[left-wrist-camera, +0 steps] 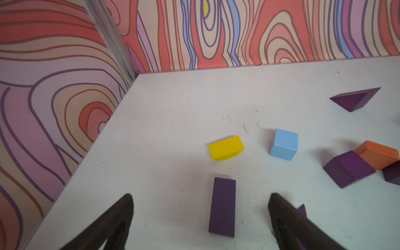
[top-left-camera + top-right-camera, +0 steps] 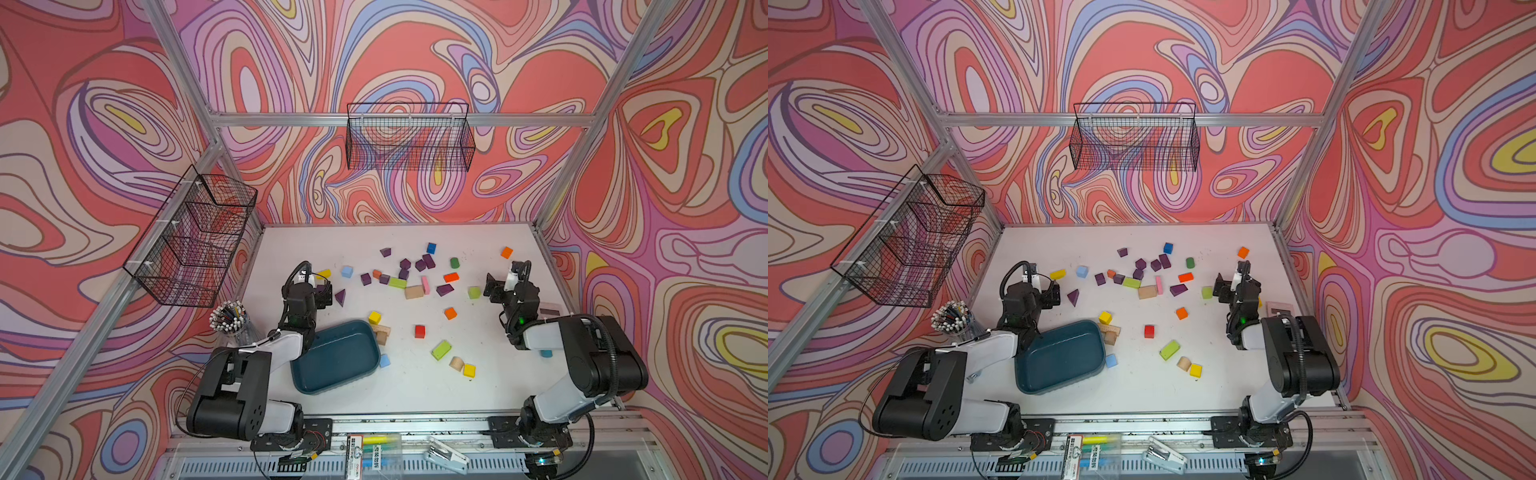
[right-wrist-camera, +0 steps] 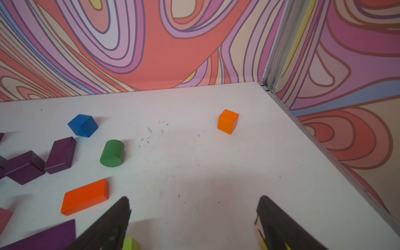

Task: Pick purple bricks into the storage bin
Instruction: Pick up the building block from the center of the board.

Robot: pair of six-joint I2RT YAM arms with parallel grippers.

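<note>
The left pincer (image 1: pixel 200 196), spread wide, should centre over the flat purple cuboid (image 1: pixel 222 206) and straddle its narrow width before closing; the right pincer (image 3: pixel 194 198) hangs spread too.

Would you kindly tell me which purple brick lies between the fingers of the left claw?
The long flat purple slab, lying lengthwise in the gap of the open left claw; the other purple bricks, such as the wedge, lie outside it.
</note>
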